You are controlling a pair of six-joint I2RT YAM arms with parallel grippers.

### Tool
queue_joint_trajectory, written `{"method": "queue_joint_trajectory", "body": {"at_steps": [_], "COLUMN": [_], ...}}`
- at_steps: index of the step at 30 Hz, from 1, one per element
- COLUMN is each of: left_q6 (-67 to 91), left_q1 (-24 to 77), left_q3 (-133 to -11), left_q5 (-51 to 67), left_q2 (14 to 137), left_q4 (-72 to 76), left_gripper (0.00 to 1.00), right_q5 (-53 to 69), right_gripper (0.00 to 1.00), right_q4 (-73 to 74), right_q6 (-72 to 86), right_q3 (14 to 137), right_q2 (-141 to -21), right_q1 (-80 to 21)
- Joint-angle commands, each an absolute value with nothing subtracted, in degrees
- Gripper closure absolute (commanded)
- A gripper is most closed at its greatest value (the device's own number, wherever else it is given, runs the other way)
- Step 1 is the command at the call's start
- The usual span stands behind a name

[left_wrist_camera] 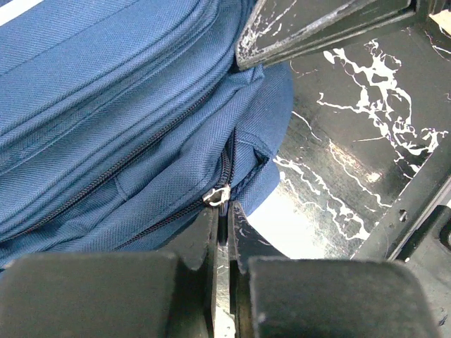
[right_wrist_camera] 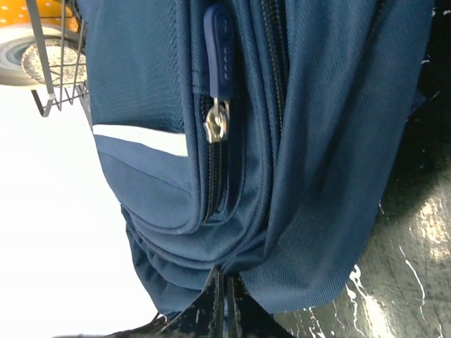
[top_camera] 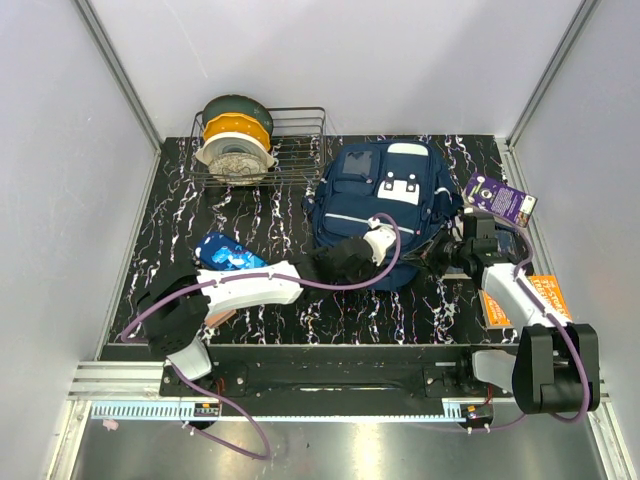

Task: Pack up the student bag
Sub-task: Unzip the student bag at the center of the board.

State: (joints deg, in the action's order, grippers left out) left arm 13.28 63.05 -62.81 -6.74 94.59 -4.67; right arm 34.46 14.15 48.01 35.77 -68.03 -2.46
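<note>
Black marbled table [top_camera: 260, 215] carries everything. At centre back, student bag [top_camera: 385, 200] lies flat, front pockets up, just right of wire basket [top_camera: 300, 150]. At bag's near corner, left gripper [left_wrist_camera: 222, 215], fingers pressed together right at metal zip slider [left_wrist_camera: 218, 196]. At bag's right edge, right gripper [right_wrist_camera: 224, 285], closed, pinching navy fabric.

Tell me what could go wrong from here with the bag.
The left fingers pinch just the end of the zip pull; a tug could slip them off. The right fingers grip only a thin fold of the bag, so it might pull free and let the bag slide instead of unzipping.
</note>
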Motion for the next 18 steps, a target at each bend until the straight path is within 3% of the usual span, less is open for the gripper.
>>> {"method": "queue_joint_trajectory", "body": {"at_steps": [1,6,12,18], "left_q6": [12.75,12.48,12.30,15.11], "left_q1": [64.69,64.69,64.25,59.51], "left_q3": [-62.76,-59.34,-53.54,-46.77], "left_q5": [-2.11,-4.74,-14.40,-16.09], "left_q2": [90.00,87.72,84.38,79.72], "left_q4": [4.66,3.08,-2.10,-2.55], "left_gripper": [1.00,1.00,1.00,1.00], "right_q5": [31.91,22.42,23.29,21.88], "right_gripper": [1.00,1.00,1.00,1.00], "right_q4": [9.21,15.64,18.54,21.36], "right_q6": [45.11,38.95,33.58,29.01], "right_q3": [40.51,48.59,55.89,59.50], "right_q2": [-68.56,-65.92,-68.20,-69.17], "right_q1": [-3.34,-2.82,2.80,3.25]}}
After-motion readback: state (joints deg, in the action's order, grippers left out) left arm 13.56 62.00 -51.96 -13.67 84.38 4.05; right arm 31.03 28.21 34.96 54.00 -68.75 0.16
